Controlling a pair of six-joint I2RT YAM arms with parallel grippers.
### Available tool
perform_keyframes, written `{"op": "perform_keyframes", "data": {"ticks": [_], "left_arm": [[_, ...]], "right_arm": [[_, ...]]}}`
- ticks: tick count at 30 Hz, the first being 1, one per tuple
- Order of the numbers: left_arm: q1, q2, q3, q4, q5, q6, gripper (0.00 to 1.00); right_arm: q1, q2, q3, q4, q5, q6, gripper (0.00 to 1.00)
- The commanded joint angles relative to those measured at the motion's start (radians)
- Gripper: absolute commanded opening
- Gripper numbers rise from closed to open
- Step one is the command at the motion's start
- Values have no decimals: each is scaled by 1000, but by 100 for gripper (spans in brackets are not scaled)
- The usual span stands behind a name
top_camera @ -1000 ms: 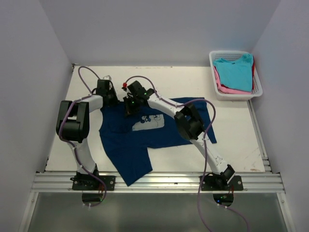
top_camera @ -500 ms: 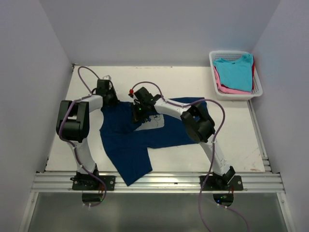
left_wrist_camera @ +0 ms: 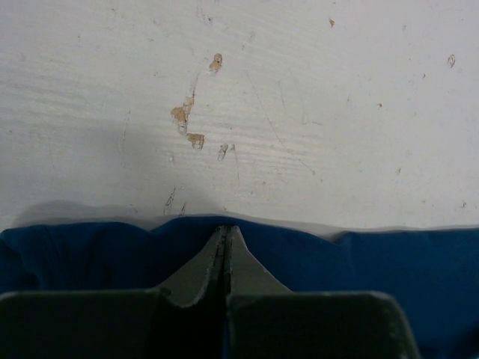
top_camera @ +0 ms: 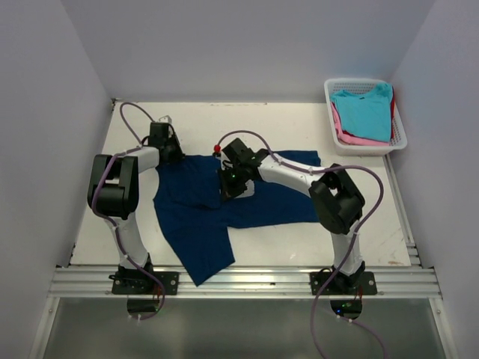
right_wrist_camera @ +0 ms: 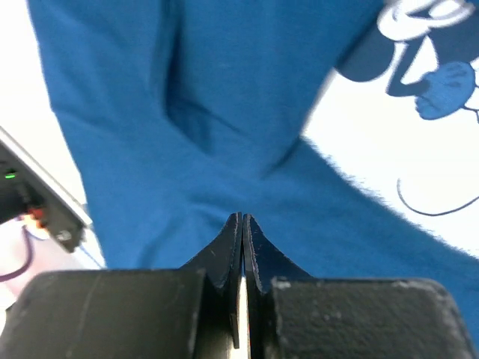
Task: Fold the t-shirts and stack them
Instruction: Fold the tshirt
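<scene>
Navy cotton lies rumpled across the middle of the white counter (top_camera: 299, 127): the navy t-shirt (top_camera: 194, 217) is soft and creased, its near part trailing in a slanted flap to the counter's near edge. The left claw (left_wrist_camera: 224, 233) sits at the shirt's far left hem with its two tapered fingers pressed flat together. The cloth edge rises to a small peak at their tip, nipped there. Beyond the hem the counter is painted wood, grainy, scratched and chipped down to tan spots.

The right claw (right_wrist_camera: 241, 221) is moving just above the middle of the shirt, fingers likewise squeezed together and holding no fabric. The cloth lies nearly flat beneath their tip. Just beside it is the pale print (right_wrist_camera: 389, 149), with curved cartoon outlines and blue patches.

In the far right corner stands a white plastic lattice basket (top_camera: 329, 97). It holds a turquoise t-shirt (top_camera: 363, 112) on top, a pink t-shirt (top_camera: 352, 139) beneath it, and a sliver of a red t-shirt (top_camera: 392, 105) at the right rim.
</scene>
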Motion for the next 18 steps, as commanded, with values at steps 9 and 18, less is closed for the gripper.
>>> {"op": "perform_keyframes", "data": {"ticks": [9,18], "left_arm": [[20,61,-16,-54,-22,0,0],[20,64,-20,-47,-13,-5,0]], "right_arm": [[11,228,294,196,-115,173,0],[48,405,471,250,-110,251,0]]}}
